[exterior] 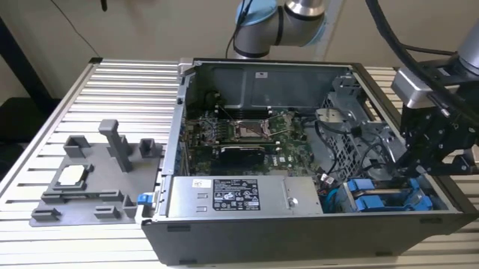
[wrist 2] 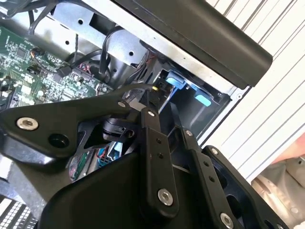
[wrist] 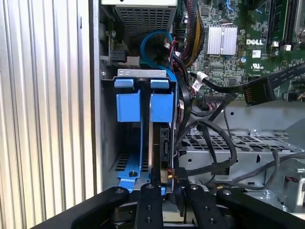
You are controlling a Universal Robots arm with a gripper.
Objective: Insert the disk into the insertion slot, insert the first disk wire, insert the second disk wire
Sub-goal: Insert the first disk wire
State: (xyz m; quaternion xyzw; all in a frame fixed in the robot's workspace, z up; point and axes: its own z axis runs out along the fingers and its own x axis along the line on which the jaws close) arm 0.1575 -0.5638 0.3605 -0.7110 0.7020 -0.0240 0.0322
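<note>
We see the slatted table (exterior: 112,78) bearing the open computer case (exterior: 299,235). Our gripper (exterior: 413,172) hangs over the insertion slot (wrist: 164,73), where the disk (wrist: 162,107) sits beside another blue carrier (wrist: 127,105). The fingers (wrist: 151,205) pinch nearly closed on a black wire plug (wrist: 167,175).

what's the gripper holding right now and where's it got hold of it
The gripper appears to pinch a black disk wire by its plug end, right at the edge of the disk.
</note>
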